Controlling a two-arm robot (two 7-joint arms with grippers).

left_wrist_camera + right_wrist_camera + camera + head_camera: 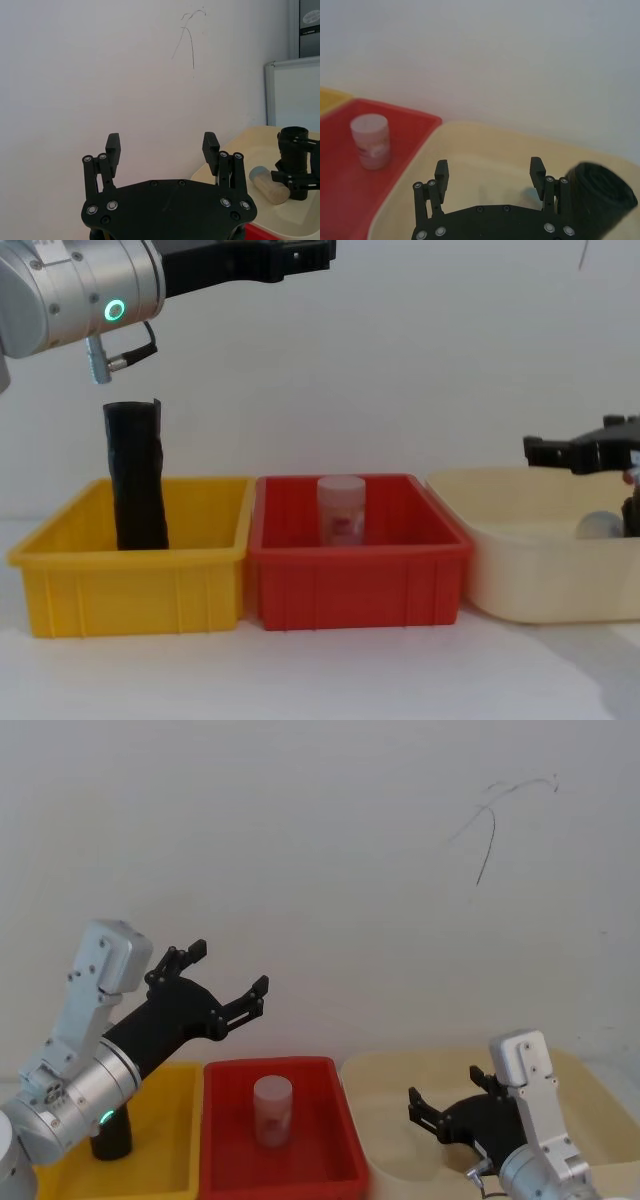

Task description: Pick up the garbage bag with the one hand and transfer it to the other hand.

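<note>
The garbage bag (600,192) is a black, slightly lumpy roll with an even top. It stands in the beige bin (375,1135) on the right, also seen from the left wrist (294,150). My right gripper (489,170) is just above the rim of that bin, open, with nothing between its fingers. The bag stands just outside one of its fingers. In the head view the right gripper (445,1092) points left toward the red bin. My left gripper (230,968) is raised high above the yellow bin, open and empty, facing the wall (162,145).
A second black roll (136,475) with a jagged top stands upright in the yellow bin (60,540). A frosted jar (341,508) stands in the red bin (440,530). Another jar (267,184) lies on its side in the beige bin near the bag.
</note>
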